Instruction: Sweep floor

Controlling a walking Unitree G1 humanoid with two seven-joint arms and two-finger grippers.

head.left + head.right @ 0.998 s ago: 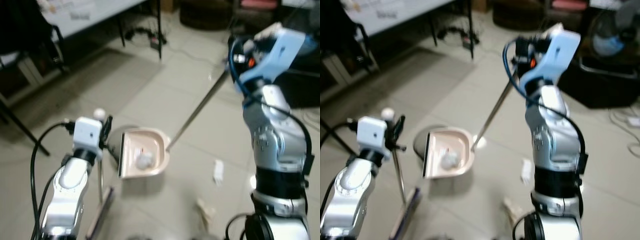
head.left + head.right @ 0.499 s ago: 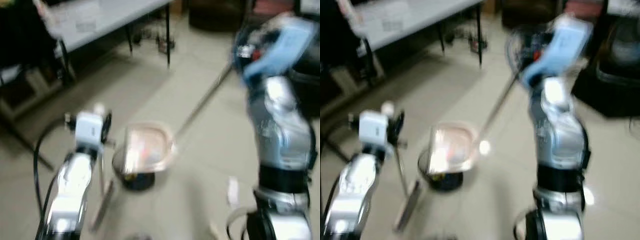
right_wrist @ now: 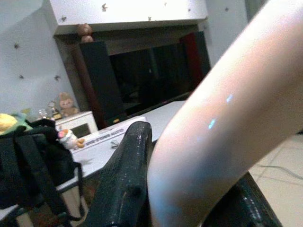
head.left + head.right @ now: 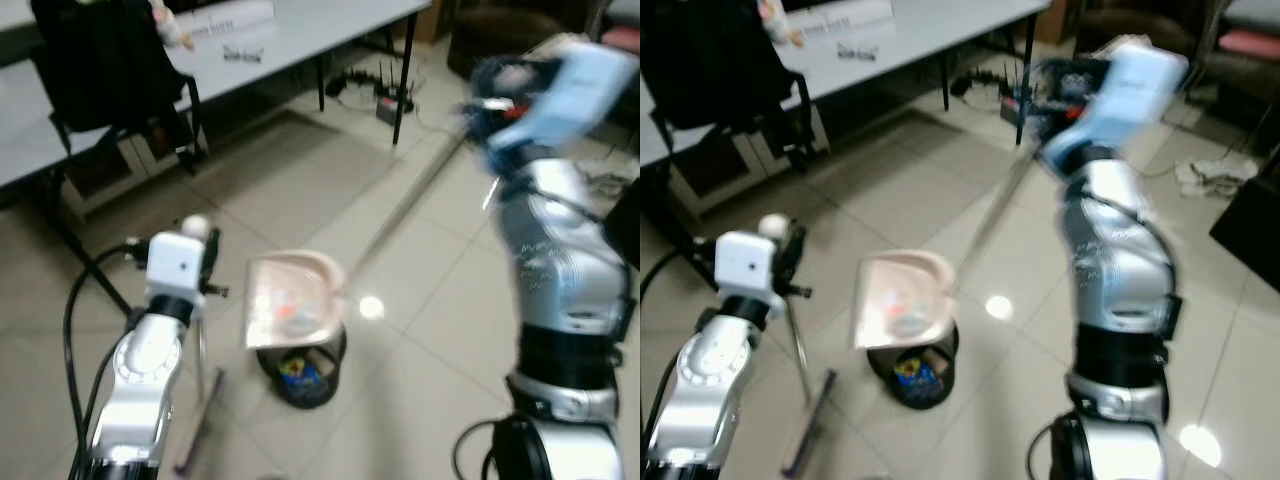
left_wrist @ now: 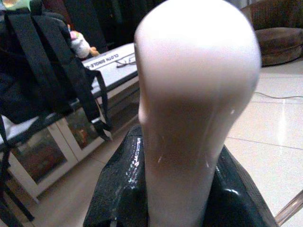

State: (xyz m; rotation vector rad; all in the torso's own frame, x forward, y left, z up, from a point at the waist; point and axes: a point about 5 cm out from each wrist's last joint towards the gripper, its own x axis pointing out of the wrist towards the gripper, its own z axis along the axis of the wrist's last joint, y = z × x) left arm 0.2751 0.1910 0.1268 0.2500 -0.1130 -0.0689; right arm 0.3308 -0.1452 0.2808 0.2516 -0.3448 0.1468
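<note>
**Q:** ok what's in the containers right now?

**Me:** I've got the pink dustpan (image 4: 292,303) held up on its long handle (image 4: 405,205), hanging right over a small black bin (image 4: 305,372) on the tiled floor (image 4: 430,330). The pan has a pale lump and a reddish bit sitting in it, too blurry to say more. The bin has colourful rubbish in it, blue and yellow bits mostly.

**Q:** and the claws?

**Me:** My right claw (image 3: 189,189) is up high on the far right, pinching the top of the dustpan handle; the wrist cam shows black fingers (image 3: 124,179) on both sides of the pale grip. My left claw (image 5: 180,189) is on the near left, pressed around the rounded white end of the broom (image 4: 200,340), which stands just left of the bin with its head on the floor. A grey surface (image 4: 300,25) with a black backpack (image 4: 100,65) is far left.
</note>
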